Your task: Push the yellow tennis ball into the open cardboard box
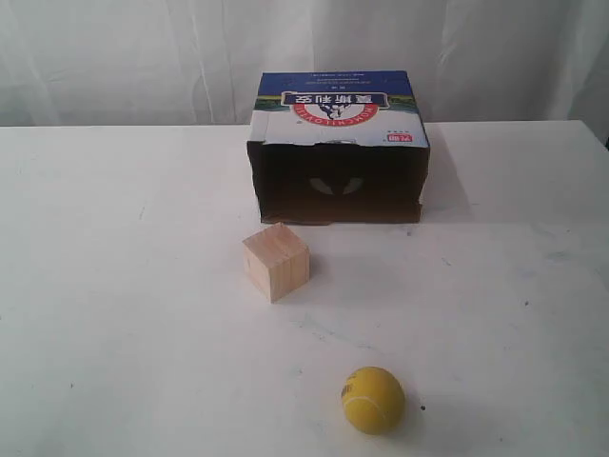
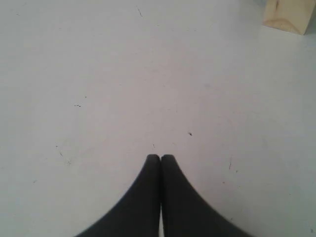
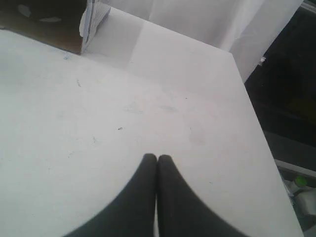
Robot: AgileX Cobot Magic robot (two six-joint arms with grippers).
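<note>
The left tool (image 2: 160, 157) has its two dark fingers pressed tip to tip, gripping nothing, above bare white bench (image 1: 124, 314). Only a corner of the pale wooden cube (image 2: 286, 15) shows at the rim of its view. The right tool (image 3: 157, 157) is pinched together the same way and is also empty. It hangs over the bench towards the right edge, with the far right corner and one corner of the box (image 3: 84, 29) ahead of it. Neither wrist view shows the ball.

The small fuzzy yellow tennis ball (image 1: 373, 400) lies close to the edge of the bench opposite the white curtain (image 1: 143, 57), a little right of the middle. The large brown open cardboard box (image 1: 333, 105), with its blue-and-white printed top, stands by the curtain-side edge, its dark mouth facing the ball. The cube (image 1: 276, 262) sits between them, just left of the straight line from ball to mouth.

The push has not begun. The right tool looks the better placed. It should come down behind the ball, on the side away from the box, with its fingers kept together as a blunt pusher. Meeting the ball square and at mid-height should send it straight. A slow, steady shove aimed at the right half of the mouth should keep it clear of the cube.
</note>
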